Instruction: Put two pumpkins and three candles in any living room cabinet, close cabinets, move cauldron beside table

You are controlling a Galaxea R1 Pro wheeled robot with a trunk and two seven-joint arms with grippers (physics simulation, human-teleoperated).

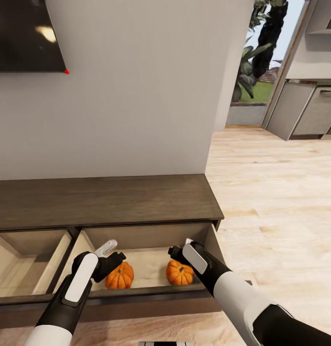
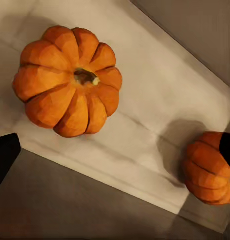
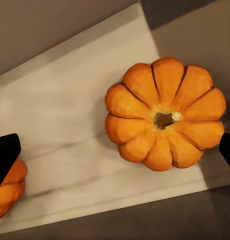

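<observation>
- Long, low, dark brown wooden cabinet (image 1: 103,199): stands against the pale wall, two drawers pulled open, pale wood insides exposed.
- Left small orange ribbed pumpkin (image 1: 119,276): rests upright on the floor of the right-hand open drawer (image 1: 151,262), near its front edge; the left wrist view looks straight down on its short dark stem (image 2: 85,77).
- Right small orange ribbed pumpkin (image 1: 179,272): same drawer, apart from the first, bare pale wood between them; the right wrist view has it right of centre.
- Left gripper (image 1: 109,253): hangs over the drawer above the left pumpkin; one white finger shows in the head view and two dark tips at opposite edges of the wrist view, with nothing between them. Fingers apparently spread and empty.
- Right gripper (image 1: 182,250): over the right pumpkin; dark fingertips sit at opposite edges of the wrist view, spread wide and empty.
- Risk, judged: lifting out carelessly could clip a stem or rib and roll a pumpkin along the drawer floor.
- Risk, judged: a wrist or forearm low in the drawer could catch the front panel (image 1: 136,293) on withdrawal.
- Risk, judged: shutting the drawer fast may send the round pumpkins rolling into the walls.
- Risk, judged: both drawers stand open; leaving either so fails the closure condition.
</observation>
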